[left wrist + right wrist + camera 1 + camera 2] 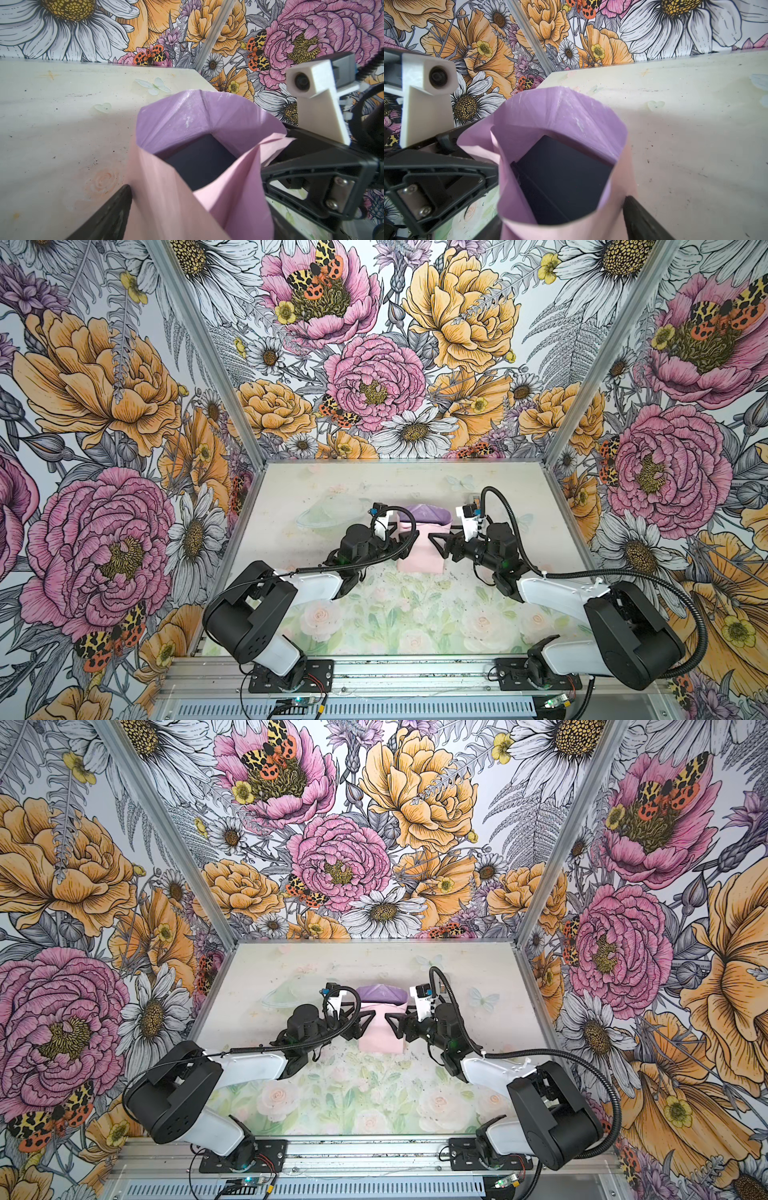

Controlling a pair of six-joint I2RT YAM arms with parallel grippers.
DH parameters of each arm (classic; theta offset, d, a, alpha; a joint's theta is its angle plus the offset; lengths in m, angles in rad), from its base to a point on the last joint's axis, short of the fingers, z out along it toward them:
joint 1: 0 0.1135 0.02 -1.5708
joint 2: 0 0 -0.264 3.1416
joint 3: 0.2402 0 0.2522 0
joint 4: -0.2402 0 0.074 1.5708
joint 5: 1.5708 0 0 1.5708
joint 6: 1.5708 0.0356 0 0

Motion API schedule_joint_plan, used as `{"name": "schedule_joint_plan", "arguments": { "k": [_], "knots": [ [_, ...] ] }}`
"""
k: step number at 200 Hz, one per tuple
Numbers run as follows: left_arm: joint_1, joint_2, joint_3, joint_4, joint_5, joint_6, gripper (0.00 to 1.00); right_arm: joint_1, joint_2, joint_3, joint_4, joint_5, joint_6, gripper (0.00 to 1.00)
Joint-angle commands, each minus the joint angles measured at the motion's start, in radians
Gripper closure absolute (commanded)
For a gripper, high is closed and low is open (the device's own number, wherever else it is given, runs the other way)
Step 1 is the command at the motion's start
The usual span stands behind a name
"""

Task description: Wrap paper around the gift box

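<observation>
The fingers of the left gripper [363, 1025] and right gripper [398, 1027] stand apart, flanking the paper [380, 1036]. It stands as an open sleeve around the gift box [562, 178], mid-table [374, 965]. With nothing pinching it, the paper may spring loose, or a nudge may shift the box.

1. Pale worktop [415, 614], printed with faint roses and leaves, speckled with dark marks.
2. Floral walls [374, 377] behind and beside the worktop.
3. Metal rail [415, 674] along the worktop's near edge.
4. Faint butterfly print [153, 86] toward the worktop's far edge.
</observation>
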Motion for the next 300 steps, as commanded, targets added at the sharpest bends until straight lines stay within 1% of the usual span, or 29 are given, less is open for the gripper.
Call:
{"name": "schedule_joint_plan", "arguments": {
  "k": [1,18,51,90,146,174,192,220,238,250,272,300],
  "knots": [
    [0.009,0.015,0.017,-0.029,-0.041,-0.005,0.17,-0.004,0.027,0.03,0.019,0.023,0.011,0.21],
    [0.01,0.013,0.031,-0.083,-0.073,-0.006,0.17,-0.004,0.038,0.041,-0.034,0.079,0.011,0.22],
    [0.009,0.016,0.067,-0.217,-0.137,-0.004,0.18,-0.004,0.055,0.046,-0.112,0.135,0.001,0.24],
    [0.006,0.035,0.085,-0.311,-0.18,-0.013,0.19,0.003,0.049,0.043,-0.206,0.223,0.002,0.28],
    [-0.014,0.04,0.073,-0.418,-0.281,-0.014,0.19,0.055,0.032,0.028,-0.353,0.443,-0.012,0.3],
    [-0.021,0.026,0.079,-0.467,-0.314,-0.007,0.19,0.087,0.019,0.033,-0.386,0.503,-0.019,0.3],
    [-0.04,0.025,0.106,-0.499,-0.333,0.013,0.19,0.112,-0.006,0.048,-0.397,0.496,-0.029,0.29],
    [-0.062,0.03,0.143,-0.531,-0.352,0.02,0.19,0.123,-0.092,0.078,-0.425,0.392,0.007,0.27],
    [-0.068,0.029,0.146,-0.531,-0.355,0.019,0.19,0.126,-0.139,0.073,-0.444,0.395,0.066,0.28],
    [-0.071,0.023,0.148,-0.531,-0.348,0.012,0.2,0.127,-0.143,0.078,-0.475,0.406,0.083,0.3],
    [-0.087,0.005,0.151,-0.529,-0.338,-0.007,0.24,0.137,-0.122,0.073,-0.473,0.419,0.1,0.34],
    [-0.109,-0.014,0.151,-0.526,-0.37,-0.014,0.28,0.151,-0.083,0.075,-0.453,0.455,0.108,0.4]
  ]
}}
